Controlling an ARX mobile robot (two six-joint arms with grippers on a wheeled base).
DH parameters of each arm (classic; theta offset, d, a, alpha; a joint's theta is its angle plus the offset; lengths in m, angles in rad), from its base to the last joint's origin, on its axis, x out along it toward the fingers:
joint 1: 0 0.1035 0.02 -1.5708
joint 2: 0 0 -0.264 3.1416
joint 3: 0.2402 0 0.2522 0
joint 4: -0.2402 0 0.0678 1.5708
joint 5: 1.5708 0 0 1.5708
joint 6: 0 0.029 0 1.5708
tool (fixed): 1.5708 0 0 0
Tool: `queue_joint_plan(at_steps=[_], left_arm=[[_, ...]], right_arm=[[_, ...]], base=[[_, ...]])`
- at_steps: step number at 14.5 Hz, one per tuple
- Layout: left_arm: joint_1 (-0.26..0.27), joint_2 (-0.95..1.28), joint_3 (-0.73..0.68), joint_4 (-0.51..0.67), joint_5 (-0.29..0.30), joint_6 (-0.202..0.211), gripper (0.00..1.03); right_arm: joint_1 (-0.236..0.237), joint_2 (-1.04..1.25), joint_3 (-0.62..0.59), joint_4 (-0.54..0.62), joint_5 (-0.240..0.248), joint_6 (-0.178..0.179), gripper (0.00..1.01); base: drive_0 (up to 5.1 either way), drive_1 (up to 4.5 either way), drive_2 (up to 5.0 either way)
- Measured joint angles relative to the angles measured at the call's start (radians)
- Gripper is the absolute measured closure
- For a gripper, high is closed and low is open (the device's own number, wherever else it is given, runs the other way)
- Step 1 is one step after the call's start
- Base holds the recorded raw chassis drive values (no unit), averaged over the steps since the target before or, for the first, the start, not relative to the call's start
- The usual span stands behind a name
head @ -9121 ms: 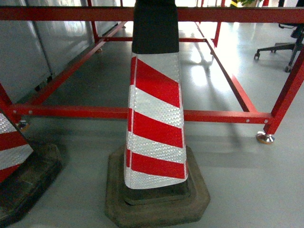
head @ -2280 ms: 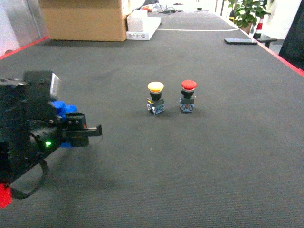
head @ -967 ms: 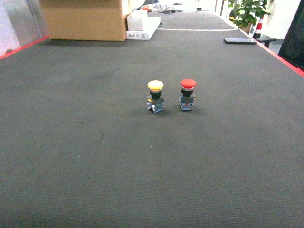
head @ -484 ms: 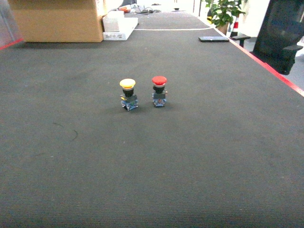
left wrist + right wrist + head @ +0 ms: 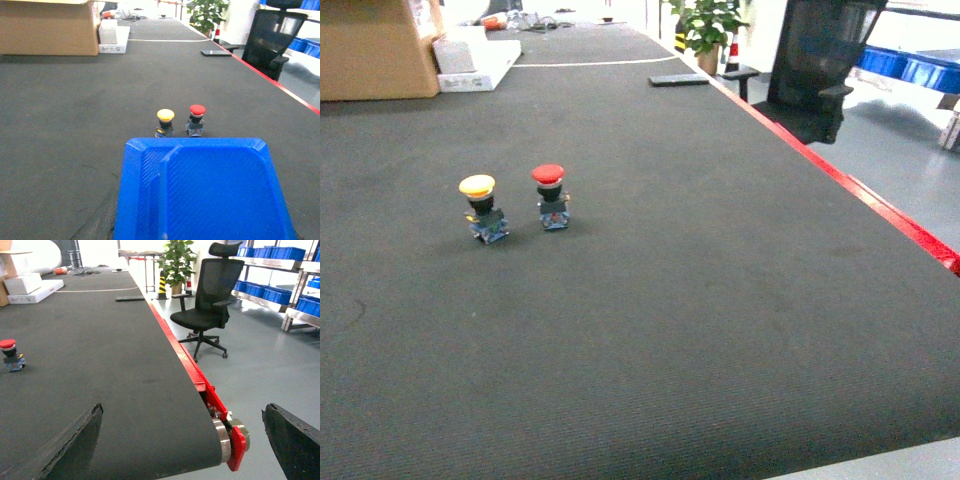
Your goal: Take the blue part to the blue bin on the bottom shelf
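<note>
On head view I see the yellow-capped button [image 5: 482,207] and red-capped button [image 5: 551,195] side by side on the black belt [image 5: 700,300], no gripper showing. On left wrist view the blue part [image 5: 202,192] fills the near frame, so my left gripper seems clenched on it, fingers hidden. On right wrist view my right gripper [image 5: 182,440] hangs spread wide over the belt's right edge, grasping nothing.

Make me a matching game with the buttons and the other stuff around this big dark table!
Things:
1. yellow-capped plastic push button
2. red-capped plastic push button
3. black mesh office chair
4. brown cardboard box

Places (head view):
A. on the floor past the red edge of the dark table
B. at the far left end of the table
C. the right one of the pair
D. the left one of the pair

Pairs: 1-D, 2-C, 3-A, 4-B
</note>
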Motion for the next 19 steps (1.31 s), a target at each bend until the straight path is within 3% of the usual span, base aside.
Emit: queue_joint_plan(at_steps=[19], left_arm=[[0.0, 0.0, 0.0, 0.0, 0.0, 0.0, 0.59]], right_arm=[[0.0, 0.0, 0.0, 0.0, 0.0, 0.0, 0.03]], base=[[-1.6, -1.58, -1.6]])
